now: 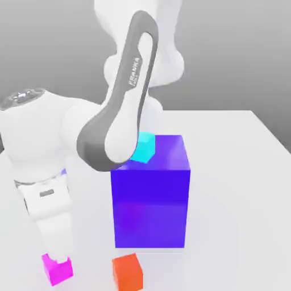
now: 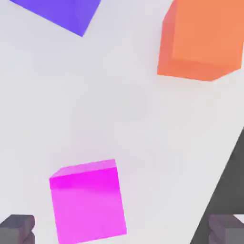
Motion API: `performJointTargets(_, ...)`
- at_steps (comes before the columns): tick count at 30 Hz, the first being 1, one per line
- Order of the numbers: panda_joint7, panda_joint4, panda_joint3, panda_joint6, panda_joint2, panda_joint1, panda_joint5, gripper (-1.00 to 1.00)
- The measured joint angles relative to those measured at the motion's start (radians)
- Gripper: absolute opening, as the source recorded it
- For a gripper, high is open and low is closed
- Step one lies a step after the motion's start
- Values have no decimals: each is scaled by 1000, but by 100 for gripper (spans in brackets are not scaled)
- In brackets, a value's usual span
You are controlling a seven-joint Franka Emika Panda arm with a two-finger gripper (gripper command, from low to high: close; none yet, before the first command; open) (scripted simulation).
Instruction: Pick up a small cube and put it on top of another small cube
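The small magenta cube [image 1: 57, 269] lies on the white table at the front of the exterior view's left. The arm's white hand reaches down right over it. In the hand view the magenta cube [image 2: 88, 202] sits between the two dark fingertips [image 2: 16, 228], closer to one of them and touching neither. My gripper [image 2: 121, 232] is open, with nothing in its grip. A small orange cube [image 1: 127, 271] rests on the table a short way toward the exterior view's right of the magenta one.
A big blue-purple block [image 1: 150, 193] stands mid-table behind the orange cube [image 2: 200, 38]. A small cyan cube [image 1: 144, 146] sits on top of it, partly behind the arm's grey link. The white table [image 1: 238, 187] lies bare toward the exterior view's right.
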Motion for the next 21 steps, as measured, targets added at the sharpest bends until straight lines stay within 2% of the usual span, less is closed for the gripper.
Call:
performJointTargets(6, -170, 53, 185, 89, 158, -150, 182, 0)
performJointTargets(7, -183, 59, 203, 98, 173, -164, 199, -100)
performJointTargets(14, -181, 58, 200, 96, 169, -162, 196, -100)
performJointTargets(21, 11, -24, -31, 2, 18, -1, -3, -100)
